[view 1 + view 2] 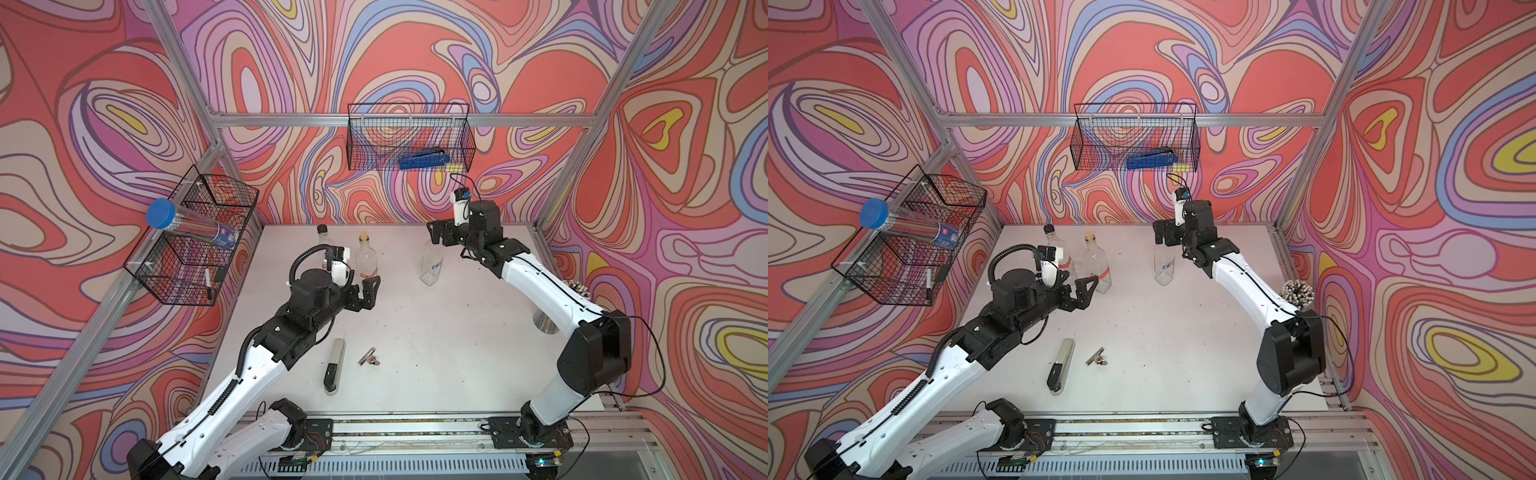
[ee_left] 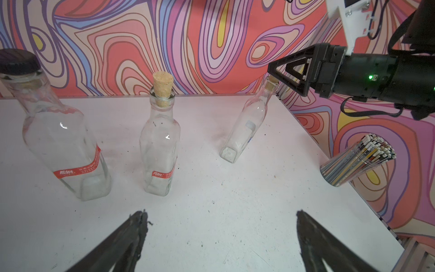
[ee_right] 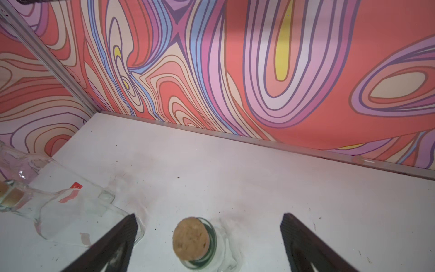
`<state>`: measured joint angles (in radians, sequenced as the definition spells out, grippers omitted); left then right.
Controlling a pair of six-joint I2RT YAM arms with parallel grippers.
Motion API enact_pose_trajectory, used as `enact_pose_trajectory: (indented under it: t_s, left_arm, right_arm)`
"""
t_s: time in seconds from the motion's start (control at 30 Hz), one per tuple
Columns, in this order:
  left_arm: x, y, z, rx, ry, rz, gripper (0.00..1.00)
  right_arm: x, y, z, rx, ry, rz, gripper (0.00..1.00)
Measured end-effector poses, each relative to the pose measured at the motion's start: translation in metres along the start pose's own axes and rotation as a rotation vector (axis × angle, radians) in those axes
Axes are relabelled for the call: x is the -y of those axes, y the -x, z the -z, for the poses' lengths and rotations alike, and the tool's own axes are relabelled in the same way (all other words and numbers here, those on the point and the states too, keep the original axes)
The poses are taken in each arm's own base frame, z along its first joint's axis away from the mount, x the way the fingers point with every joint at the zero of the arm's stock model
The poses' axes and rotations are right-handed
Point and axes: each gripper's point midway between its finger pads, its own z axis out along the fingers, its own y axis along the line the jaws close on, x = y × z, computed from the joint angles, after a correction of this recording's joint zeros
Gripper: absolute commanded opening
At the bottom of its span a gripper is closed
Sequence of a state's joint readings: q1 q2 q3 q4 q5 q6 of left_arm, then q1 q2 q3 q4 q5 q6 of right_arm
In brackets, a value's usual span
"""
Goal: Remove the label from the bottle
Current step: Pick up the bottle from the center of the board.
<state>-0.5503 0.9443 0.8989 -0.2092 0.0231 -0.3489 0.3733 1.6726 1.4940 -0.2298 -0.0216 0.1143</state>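
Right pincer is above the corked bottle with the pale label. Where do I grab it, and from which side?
Grip the narrow neck just below the cork, coming straight down from above. The bottle stands upright, and the open right pincer hangs over its top. The neck is slimmer than the square body, and holding there likely leaves the label free.

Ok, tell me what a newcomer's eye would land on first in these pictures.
The swirling red, pink and purple walls wrap the cell and hit first. Then three clear glass bottles standing at the back of the white table: a black-capped bottle, a middle corked bottle with a red label band, and a lone corked bottle with the open right gripper poised at its cork. The left gripper, open too, faces the other two.
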Motion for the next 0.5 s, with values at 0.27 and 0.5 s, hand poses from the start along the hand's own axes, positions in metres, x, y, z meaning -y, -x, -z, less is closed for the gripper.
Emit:
enact_pose_trajectory:
  t_s: [0.27, 0.5]
  left_arm:
    - [0.004, -0.007, -0.006, -0.022, -0.011, 0.009, 1.0]
    - [0.005, -0.015, -0.005, -0.029, -0.02, 0.015, 1.0]
  right_arm:
    - [0.0, 0.0, -0.005, 0.007, -0.001, 0.02, 0.95]
    - [-0.003, -0.01, -0.017, -0.009, 0.002, 0.03, 0.94]
